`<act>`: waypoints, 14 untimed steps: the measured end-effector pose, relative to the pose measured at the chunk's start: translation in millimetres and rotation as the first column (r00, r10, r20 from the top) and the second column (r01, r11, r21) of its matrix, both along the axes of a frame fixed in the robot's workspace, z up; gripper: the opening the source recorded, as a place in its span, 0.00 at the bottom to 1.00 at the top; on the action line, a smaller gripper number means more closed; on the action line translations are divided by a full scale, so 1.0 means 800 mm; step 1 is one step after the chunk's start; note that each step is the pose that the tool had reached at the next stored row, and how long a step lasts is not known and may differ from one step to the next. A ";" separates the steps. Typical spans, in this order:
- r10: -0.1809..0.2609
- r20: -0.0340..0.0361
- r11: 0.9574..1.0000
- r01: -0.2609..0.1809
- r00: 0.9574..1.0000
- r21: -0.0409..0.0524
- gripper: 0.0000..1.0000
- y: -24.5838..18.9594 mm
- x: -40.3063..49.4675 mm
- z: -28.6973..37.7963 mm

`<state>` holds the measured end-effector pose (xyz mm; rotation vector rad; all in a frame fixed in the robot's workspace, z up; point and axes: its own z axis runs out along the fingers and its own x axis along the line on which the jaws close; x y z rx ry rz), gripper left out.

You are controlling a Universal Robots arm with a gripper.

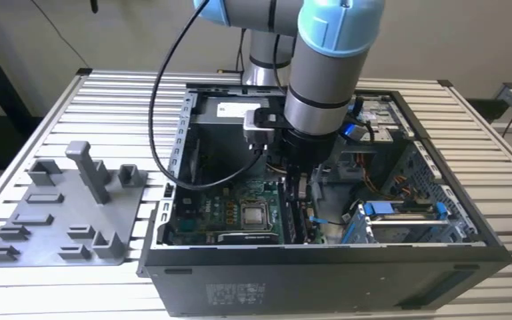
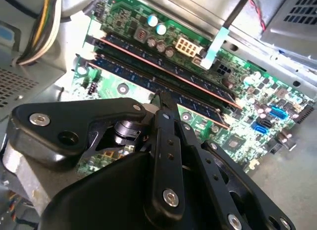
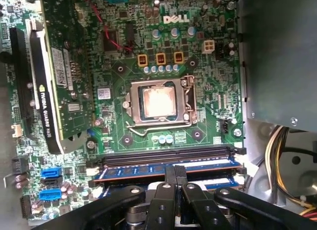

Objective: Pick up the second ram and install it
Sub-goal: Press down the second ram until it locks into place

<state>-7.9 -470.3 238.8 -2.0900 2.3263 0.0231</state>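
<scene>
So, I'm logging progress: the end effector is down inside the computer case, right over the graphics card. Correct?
Not quite. It is down inside the computer case, but the end effector is over the memory slots, not the graphics card. The first wrist view shows this.

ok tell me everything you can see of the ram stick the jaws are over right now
The second ram is a long, thin stick with a dark blue board and a row of black chips. It sits on edge in a black motherboard slot, beside a parallel slot and just below the processor socket. The gripper is directly over its middle, jaws closed together at its top edge. In the second wrist view its copper-coloured edge shows.
</scene>
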 end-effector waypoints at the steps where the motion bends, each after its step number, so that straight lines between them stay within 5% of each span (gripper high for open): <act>1: 0.000 0.000 1.000 0.000 1.000 0.000 0.11 -0.0019 0.000 0.0000; 9: 0.000 0.000 1.000 0.000 1.000 0.000 0.11 -0.0038 0.000 -0.0012; 14: 0.000 0.000 1.000 0.000 1.000 0.000 0.11 -0.0038 0.000 -0.0111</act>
